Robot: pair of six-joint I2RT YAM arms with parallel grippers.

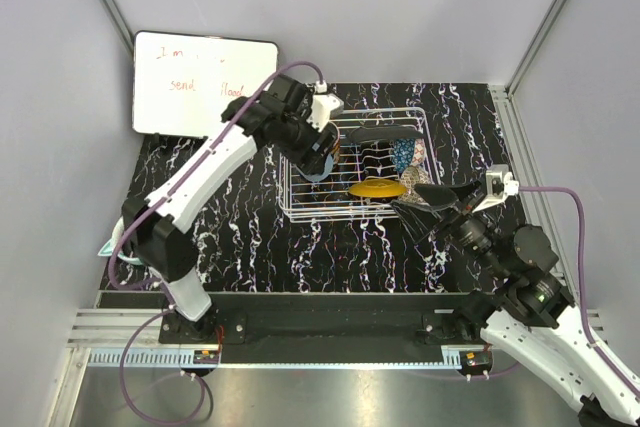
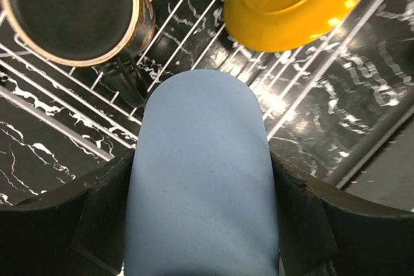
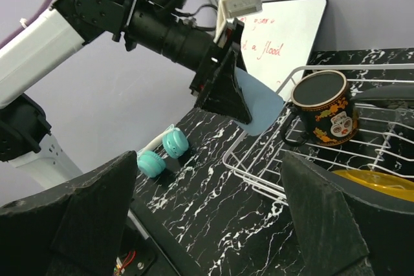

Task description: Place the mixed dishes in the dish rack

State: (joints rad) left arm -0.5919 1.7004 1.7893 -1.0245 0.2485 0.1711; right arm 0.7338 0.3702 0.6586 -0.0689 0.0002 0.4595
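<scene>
Left tool (image 1: 318,157): clamped on the cup (image 2: 202,179), with a finger (image 2: 103,218) tight against each side. A solid grip.
Cup: light blue, sticking out past the left tool's tips and hanging over the wires at the left end of the rack (image 1: 292,209). Whether it touches them cannot be told.
Mug (image 2: 71,11): in the rack, ahead of the left tool and off to one side of the cup, its gold-rimmed mouth turned up toward the wrist camera.
Yellow plate (image 2: 294,1): in the rack too, ahead of the left tool on the side away from the mug, clear of the cup. From above it lies just past the right tool's tips.
Right tool (image 3: 207,224): jaws flung wide with nothing between them, sitting by the rack's near right corner.
Bowl (image 1: 405,154) and dark plate (image 1: 385,134): in the rack's far right part, beyond the right tool.
Headphones (image 3: 162,153): teal, on the worktop (image 3: 213,205) ahead of the right tool, left of the rack and under the left arm.
Whiteboard (image 3: 284,27): propped at the back, behind the left tool.
</scene>
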